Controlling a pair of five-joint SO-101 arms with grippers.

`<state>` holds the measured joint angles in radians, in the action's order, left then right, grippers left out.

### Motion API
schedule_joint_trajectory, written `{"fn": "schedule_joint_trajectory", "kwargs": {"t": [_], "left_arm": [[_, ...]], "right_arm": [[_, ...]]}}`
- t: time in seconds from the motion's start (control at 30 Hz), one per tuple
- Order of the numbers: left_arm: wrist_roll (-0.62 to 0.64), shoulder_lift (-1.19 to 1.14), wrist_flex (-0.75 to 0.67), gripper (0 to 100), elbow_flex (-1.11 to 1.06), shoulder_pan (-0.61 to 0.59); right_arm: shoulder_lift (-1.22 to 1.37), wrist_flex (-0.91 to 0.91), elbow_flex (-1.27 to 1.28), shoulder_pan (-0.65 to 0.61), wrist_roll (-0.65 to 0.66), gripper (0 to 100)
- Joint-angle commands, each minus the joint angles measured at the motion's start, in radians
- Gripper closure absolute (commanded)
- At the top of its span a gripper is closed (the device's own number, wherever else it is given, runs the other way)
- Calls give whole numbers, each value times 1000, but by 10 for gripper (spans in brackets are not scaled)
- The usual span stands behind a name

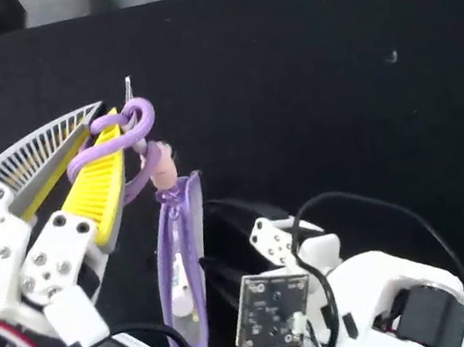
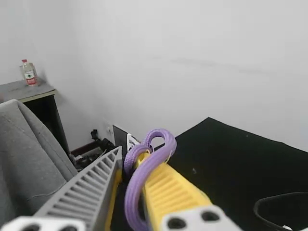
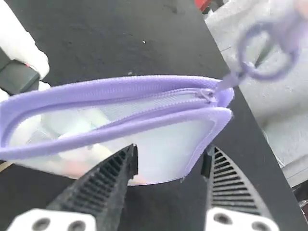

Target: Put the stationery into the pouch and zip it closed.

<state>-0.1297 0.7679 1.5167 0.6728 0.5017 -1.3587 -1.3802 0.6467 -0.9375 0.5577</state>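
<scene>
Black table (image 1: 332,77) takes up most of the high view. The L arm (image 1: 12,246) comes in from the near-left corner, its forearm angled up and away across the cloth. The R arm (image 1: 385,290) sits low at the near edge w/ its wrist turned toward the pouch.

L gripper (image 1: 106,112): the grey and yellow jaws converge to a point, closed onto the purple cord loop (image 1: 130,124). The cord is hooked over the yellow jaw and runs down btwn the two jaws. The L wrist view shows the same, w/ the cord lying in the narrow gap and curling over the jaw tip.

R gripper (image 3: 171,149): black jaws spread wide, one near each side of the pouch's end, w/ the translucent wall showing in the gap. Can't tell if either jaw touches it.

Pouch (image 1: 181,244): purple-trimmed w/ clear sides, hanging in the air btwn the two arms and approx. in line w/ the L jaws. It is tethered to them by the cord. The zip slider (image 3: 208,93) sits at the cord end, and the two purple edges part from there along the rest of the length, so the mouth gapes.

A pink charm (image 1: 157,164) hangs on the cord btwn the loop and the pouch corner. A white item (image 1: 179,294) shows inside through the wall; other contents are too blurred to ID.
</scene>
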Motion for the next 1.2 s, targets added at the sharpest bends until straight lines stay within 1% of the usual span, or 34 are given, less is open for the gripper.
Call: {"fn": "schedule_joint_trajectory", "kwargs": {"t": [0.0,0.07,0.17,0.23,0.33,0.43,0.57,0.63,0.73,0.8,0.83,0.93,1.03,1.1,1.17], "left_arm": [[21,-11,-63,972,-24,-12],[46,-12,-92,972,-58,-21],[97,-20,-98,972,-166,-71],[152,-29,-92,972,-251,-133],[244,-28,-106,972,-381,-255],[318,-26,-166,971,-539,-331],[327,-20,-250,971,-719,-372],[327,-3,-293,971,-773,-403],[327,32,-319,971,-843,-426],[333,40,-322,971,-889,-441],[356,40,-330,971,-917,-446],[423,20,-434,971,-1024,-475],[439,6,-562,971,-1116,-503],[436,9,-629,971,-1153,-529],[439,12,-671,971,-1181,-558]], "right_arm": [[7,60,13,-17,-12,762],[7,91,54,-17,-17,762],[7,126,113,-17,-69,762],[7,124,143,-17,-80,762],[5,92,177,-23,-77,762],[4,83,182,-60,-77,762],[5,58,189,-110,-74,762],[5,17,171,-110,-38,762],[5,-69,120,-112,9,762],[5,-95,101,-114,11,762],[5,-97,99,-115,12,762],[5,-95,108,-180,11,764],[7,-66,134,-281,3,765],[7,8,174,-311,-46,765],[7,124,240,-307,-81,765]]}}
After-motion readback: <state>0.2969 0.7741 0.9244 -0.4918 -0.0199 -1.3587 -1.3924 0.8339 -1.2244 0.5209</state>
